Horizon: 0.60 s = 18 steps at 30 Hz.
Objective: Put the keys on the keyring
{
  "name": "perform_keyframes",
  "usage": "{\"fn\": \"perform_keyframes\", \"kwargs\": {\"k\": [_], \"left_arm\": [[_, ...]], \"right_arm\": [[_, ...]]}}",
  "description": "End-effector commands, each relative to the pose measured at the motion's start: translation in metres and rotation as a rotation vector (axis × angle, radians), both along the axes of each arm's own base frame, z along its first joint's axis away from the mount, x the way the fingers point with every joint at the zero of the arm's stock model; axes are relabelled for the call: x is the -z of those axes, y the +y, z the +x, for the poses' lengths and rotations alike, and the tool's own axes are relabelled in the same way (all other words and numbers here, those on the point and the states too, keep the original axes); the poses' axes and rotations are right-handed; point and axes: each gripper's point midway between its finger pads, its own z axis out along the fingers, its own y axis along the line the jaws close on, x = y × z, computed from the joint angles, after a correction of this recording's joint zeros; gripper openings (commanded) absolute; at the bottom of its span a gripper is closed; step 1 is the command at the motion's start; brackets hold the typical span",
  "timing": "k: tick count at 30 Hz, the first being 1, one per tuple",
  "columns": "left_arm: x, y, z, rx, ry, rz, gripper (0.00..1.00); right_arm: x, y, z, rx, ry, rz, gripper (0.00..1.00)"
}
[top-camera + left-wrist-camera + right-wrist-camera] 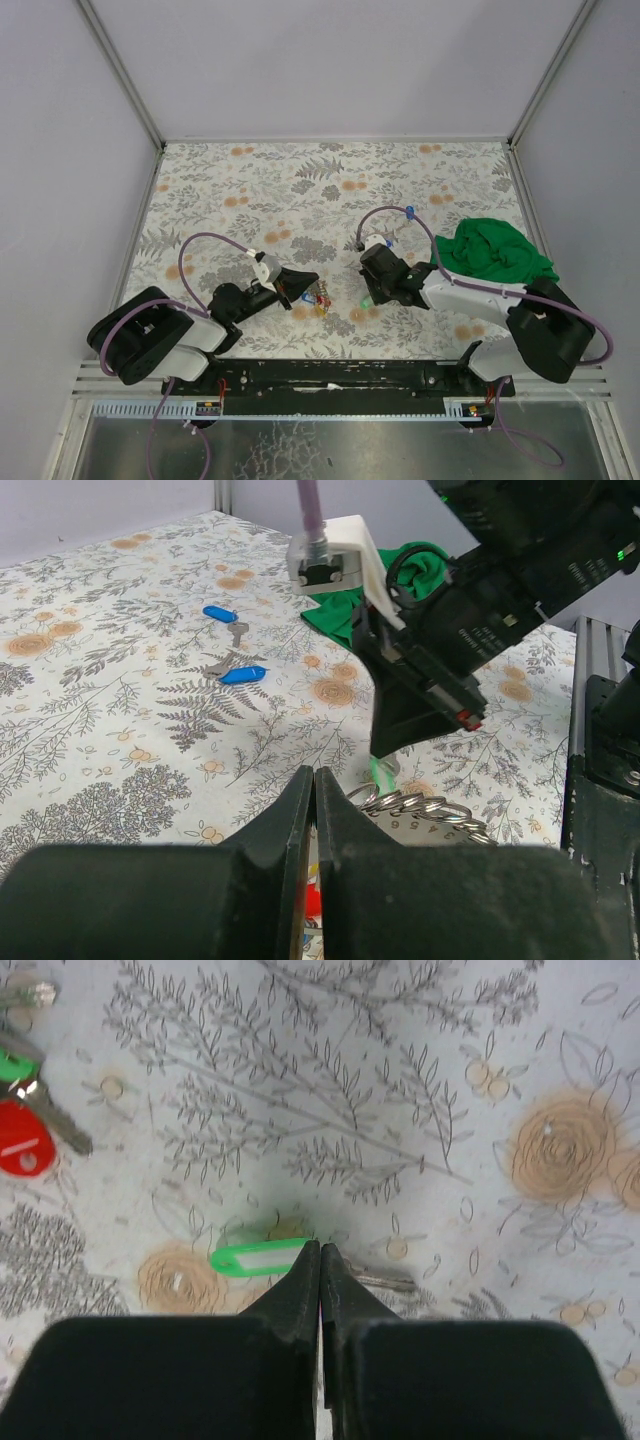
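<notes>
One flowery tabletop [250, 190] holds everything. Two arms reach over it from the near edge, the left arm [150, 340] and the right arm [500, 300]. One green cloth [495, 252] lies bunched up at the right side, just beside the right arm. There are two pincers. The left pincer [310, 281] has its two fingers pressed together, and the right pincer [370, 293] has its fingers pressed together too. I cannot tell if the right one is pinching anything. One keyring [420, 806] hangs from the left pincer's tips, above the tabletop. It looks like a little stack of shiny loops. Only the left wrist view shows it well; from the top it is a tiny bright clump. That view also shows two blue keys [243, 674], near each other and well apart from the keyring. The right wrist view shows one green key [258, 1258] lying flat, right at the tips of the right pincer. At the left edge of that view lie one red key [22, 1150] and part of a second green tag [12, 1065].
</notes>
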Motion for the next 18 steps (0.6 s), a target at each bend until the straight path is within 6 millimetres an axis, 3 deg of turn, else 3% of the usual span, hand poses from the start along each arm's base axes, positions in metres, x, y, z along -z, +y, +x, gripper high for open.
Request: {"fn": "perform_keyframes", "kwargs": {"k": [1,11,16,18], "left_arm": [[-0.021,0.001,0.001,-0.009,-0.092,-0.042,0.00],[-0.019,-0.002,0.000,0.010,-0.089,-0.034,0.00],[-0.018,-0.004,-0.001,0.021,-0.087,-0.032,0.00],[-0.017,-0.004,-0.002,0.025,-0.086,-0.031,0.00]], "right_arm": [[-0.018,0.024,0.044,0.005,-0.185,0.044,0.00],[-0.005,0.031,0.051,-0.021,-0.245,0.086,0.00],[-0.001,0.033,0.048,-0.049,-0.231,0.089,0.11],[-0.007,0.035,0.047,-0.065,-0.242,0.107,0.23]]}}
